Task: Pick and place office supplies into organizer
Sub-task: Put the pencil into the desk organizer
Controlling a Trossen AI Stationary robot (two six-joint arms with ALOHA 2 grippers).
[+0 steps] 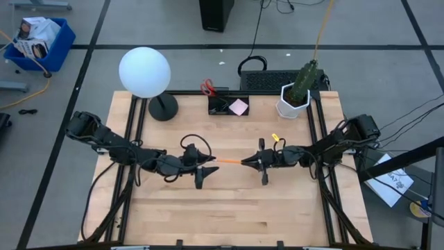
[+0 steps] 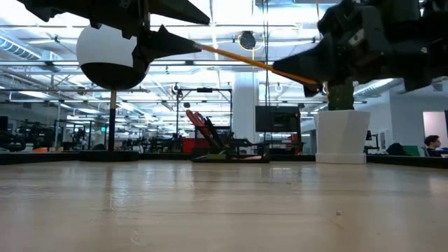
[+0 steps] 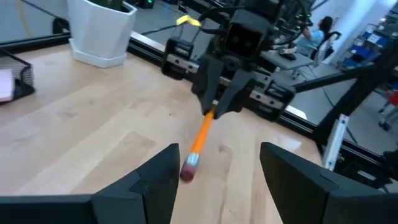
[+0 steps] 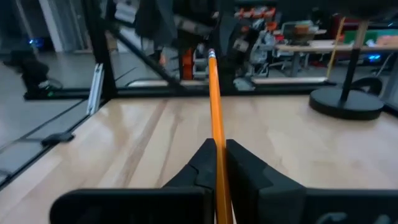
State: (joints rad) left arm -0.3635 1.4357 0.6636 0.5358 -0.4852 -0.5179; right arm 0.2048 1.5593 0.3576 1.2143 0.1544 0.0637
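Observation:
An orange pencil with a grey-pink eraser end hangs in the air between the two grippers, above the middle of the table. My right gripper is shut on it. My left gripper is open, its fingers on either side of the eraser end, which lies close to one finger; whether they touch, I cannot tell. The black organizer stands at the far edge. It holds red-handled scissors and a pink sticky-note pad. My right gripper pinches the pencil's shaft between its two fingers, coming level from the table's right, with the fingers lying along the pencil. The pencil is lifted clear of the table. It reaches toward the left gripper, its eraser end slightly higher.
A lamp with a white globe and a round black base stands far left. A white plant pot stands far right. Black rails run along the table's sides. Bare wood lies toward the near edge. A person sits in the room behind.

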